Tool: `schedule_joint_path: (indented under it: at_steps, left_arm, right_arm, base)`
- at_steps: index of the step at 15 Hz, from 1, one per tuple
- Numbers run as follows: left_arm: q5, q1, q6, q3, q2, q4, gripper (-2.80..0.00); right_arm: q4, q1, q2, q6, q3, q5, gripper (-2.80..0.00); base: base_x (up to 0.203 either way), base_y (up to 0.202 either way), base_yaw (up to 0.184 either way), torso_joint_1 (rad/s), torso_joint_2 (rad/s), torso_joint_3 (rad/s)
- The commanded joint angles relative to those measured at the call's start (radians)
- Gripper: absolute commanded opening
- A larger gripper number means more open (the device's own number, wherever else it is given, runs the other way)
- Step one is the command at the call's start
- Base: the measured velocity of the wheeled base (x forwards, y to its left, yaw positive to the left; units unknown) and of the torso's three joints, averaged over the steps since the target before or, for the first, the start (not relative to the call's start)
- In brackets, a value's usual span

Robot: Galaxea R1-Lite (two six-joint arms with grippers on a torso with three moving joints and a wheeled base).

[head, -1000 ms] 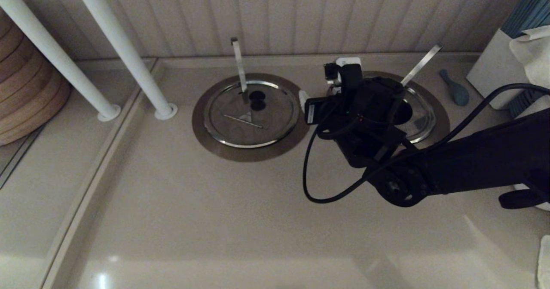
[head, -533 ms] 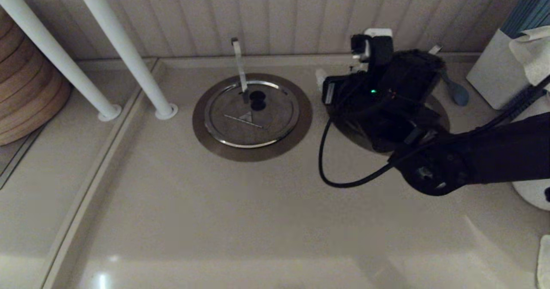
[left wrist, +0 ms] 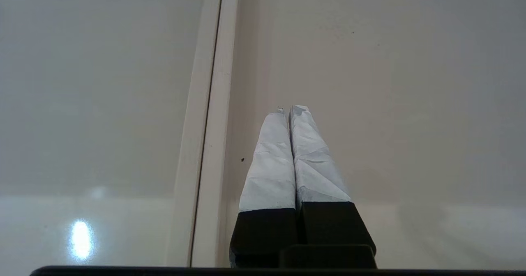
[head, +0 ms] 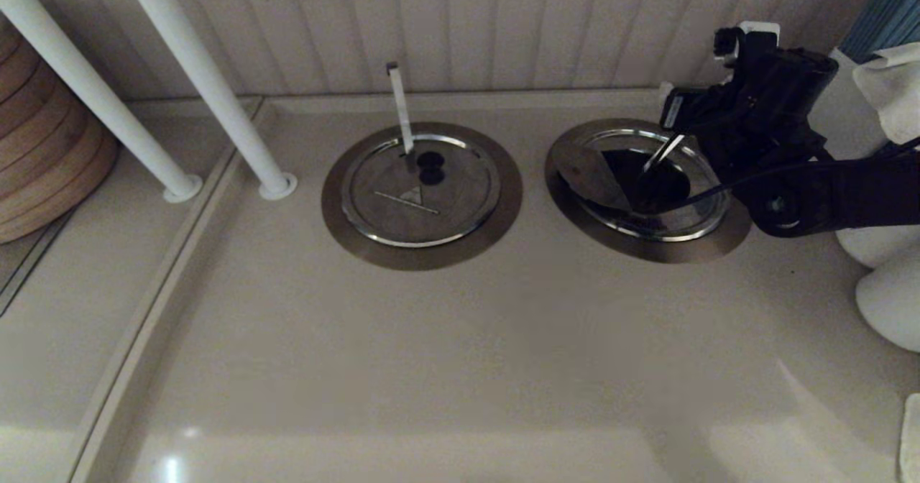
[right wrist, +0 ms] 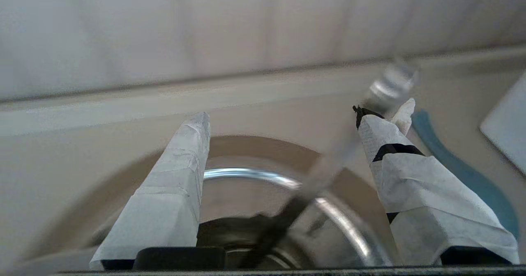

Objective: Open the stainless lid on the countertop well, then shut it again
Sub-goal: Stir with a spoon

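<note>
The stainless lid (head: 596, 174) is tipped up at an angle in the countertop well, ringed by the well's grey-brown collar (head: 568, 203). Its black knob (head: 658, 188) and the diagonal metal strip (head: 665, 154) show at the centre. My right gripper (head: 708, 62) hangs over the well's far right edge, pointing at the wall. In the right wrist view this gripper (right wrist: 287, 120) is open; the blurred strip (right wrist: 328, 161) crosses between its taped fingers without touching them, above the lid's shiny rim (right wrist: 246, 173). My left gripper (left wrist: 289, 109) is shut and empty over bare counter.
A twin lid (head: 420, 192) with a near-vertical strip (head: 400, 109) sits to the left. Two white poles (head: 208, 88) and a wooden stack (head: 43, 145) stand far left. A blue spoon (right wrist: 452, 161), a white cloth (head: 891, 88) and white rounded objects (head: 888, 296) crowd the right.
My right arm has swung from over the well's left side up and to the back right, uncovering the lid. Its fingers stay equally wide apart.
</note>
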Motion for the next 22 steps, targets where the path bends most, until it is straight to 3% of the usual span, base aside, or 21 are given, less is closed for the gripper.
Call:
schedule_joint_path:
  at_steps: [1, 4, 10, 16, 17, 22]
  left_arm:
    - [0.0, 0.0, -0.001, 0.0, 0.0, 0.0, -2.8]
    - [0.0, 0.0, -0.001, 0.0, 0.001, 0.0, -2.8]
    - [0.002, 0.0, -0.002, 0.0, 0.0, 0.0, -2.8]
    - [0.0, 0.0, -0.002, 0.0, 0.0, 0.0, -2.8]
    - [0.002, 0.0, -0.002, 0.0, 0.0, 0.0, -2.8]
    - [0.002, 0.0, -0.005, 0.0, 0.0, 0.0, -2.8]
  right_arm:
    - [0.034, -0.062, 0.096, 0.07, -0.074, 0.049, 0.0]
    - [0.084, -0.103, 0.167, 0.155, -0.149, 0.114, 0.0]
    - [0.074, -0.12, 0.193, 0.161, -0.184, 0.122, 0.0]
    - [0.04, -0.084, 0.1, 0.162, -0.097, 0.12, 0.0]
    - [0.039, -0.081, 0.096, 0.161, -0.095, 0.12, -2.8]
    - [0.039, -0.081, 0.109, 0.161, -0.095, 0.122, -2.8]
  base:
    - [0.0, 0.0, 0.0, 0.0, 0.0, 0.0]
    - [0.0, 0.0, 0.0, 0.0, 0.0, 0.0]
    - [0.0, 0.0, 0.0, 0.0, 0.0, 0.0]
    - [0.0, 0.0, 0.0, 0.0, 0.0, 0.0]
    - [0.0, 0.0, 0.0, 0.0, 0.0, 0.0]
    - [0.0, 0.0, 0.0, 0.0, 0.0, 0.0]
